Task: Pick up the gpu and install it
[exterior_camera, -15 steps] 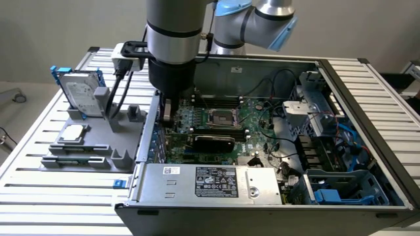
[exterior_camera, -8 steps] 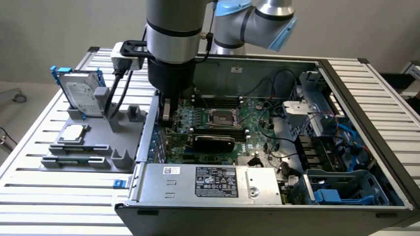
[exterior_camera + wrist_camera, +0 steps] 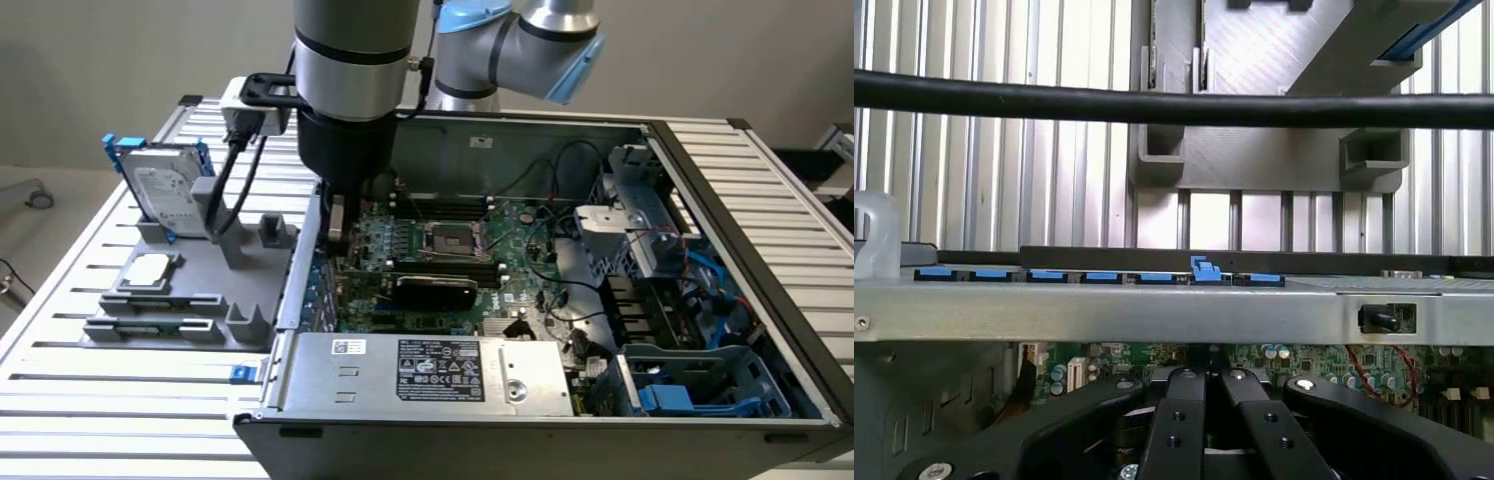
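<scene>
The gpu [image 3: 434, 291] shows its black rectangular shroud low on the motherboard [image 3: 514, 235] inside the open computer case, lying level just below the CPU socket [image 3: 450, 240]. My gripper [image 3: 335, 238] hangs down inside the case beside its wall on the exterior view's left, above and to the left of the gpu and apart from its shroud. In the wrist view the two black fingers [image 3: 1176, 420] meet at the gripper [image 3: 1204, 385], shut, with nothing seen between them; green board shows under them.
A grey fixture [image 3: 200, 290] left of the case holds a silver hard drive in a blue frame [image 3: 167, 195], a processor chip [image 3: 150, 270] and a memory stick [image 3: 154, 325]. The power supply [image 3: 427, 370] fills the left part of the case front in the exterior view. A black cable [image 3: 1154, 105] crosses the wrist view above the case wall [image 3: 1154, 312].
</scene>
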Available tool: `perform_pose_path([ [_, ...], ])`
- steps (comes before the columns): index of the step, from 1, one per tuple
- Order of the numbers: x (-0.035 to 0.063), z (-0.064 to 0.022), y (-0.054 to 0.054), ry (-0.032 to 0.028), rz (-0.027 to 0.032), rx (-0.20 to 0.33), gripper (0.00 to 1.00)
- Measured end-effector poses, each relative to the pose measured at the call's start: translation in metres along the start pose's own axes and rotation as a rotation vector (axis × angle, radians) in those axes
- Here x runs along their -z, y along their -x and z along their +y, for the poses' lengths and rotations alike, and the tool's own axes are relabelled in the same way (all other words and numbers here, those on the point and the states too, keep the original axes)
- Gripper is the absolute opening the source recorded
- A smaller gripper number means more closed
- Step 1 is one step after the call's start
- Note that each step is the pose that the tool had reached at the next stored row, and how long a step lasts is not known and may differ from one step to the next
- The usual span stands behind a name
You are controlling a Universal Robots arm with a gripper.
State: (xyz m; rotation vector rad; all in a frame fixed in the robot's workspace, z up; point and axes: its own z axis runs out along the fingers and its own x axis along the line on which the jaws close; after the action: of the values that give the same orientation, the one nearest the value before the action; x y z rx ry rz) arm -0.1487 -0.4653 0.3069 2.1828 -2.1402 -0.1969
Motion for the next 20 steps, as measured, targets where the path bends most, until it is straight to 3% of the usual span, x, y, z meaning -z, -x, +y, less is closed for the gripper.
perform_pose_path([
  [7,0.0031,0.0004,-0.0021,0.0006,0.0037,0.0,0.11],
  [20,0.0028,0.0004,-0.0075,0.0018,0.029,-0.004,0.11],
])
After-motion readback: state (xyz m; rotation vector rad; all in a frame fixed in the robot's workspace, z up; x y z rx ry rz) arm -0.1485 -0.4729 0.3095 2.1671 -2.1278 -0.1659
